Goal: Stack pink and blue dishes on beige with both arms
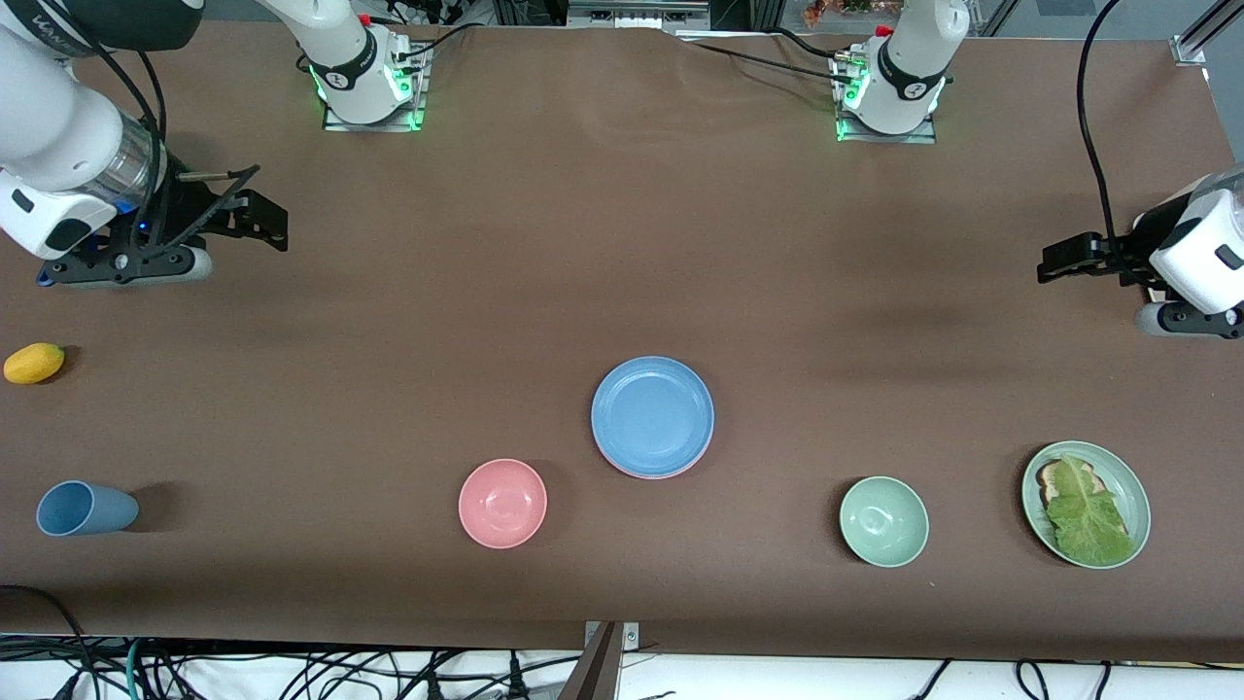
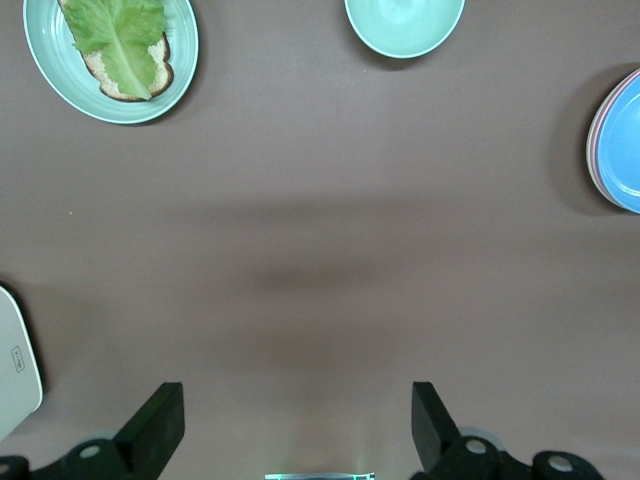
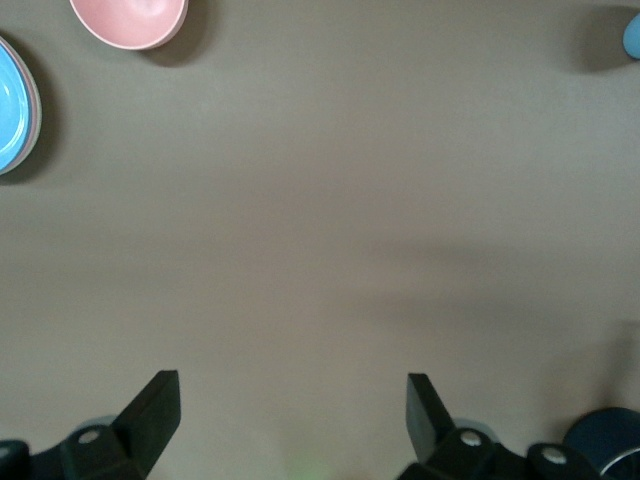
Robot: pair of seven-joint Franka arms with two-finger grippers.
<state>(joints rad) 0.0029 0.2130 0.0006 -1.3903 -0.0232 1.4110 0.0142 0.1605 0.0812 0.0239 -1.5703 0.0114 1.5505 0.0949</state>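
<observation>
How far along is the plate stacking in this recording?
It looks finished: the sky-blue round plate tops a stack mid-table, a pale pink plate rim showing beneath it. The beige plate cannot be made out under them. Nothing is in hand: the left gripper and right gripper hang open over bare table at their own ends.

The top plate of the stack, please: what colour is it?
Sky blue: the top plate shows best in the front view.
</observation>
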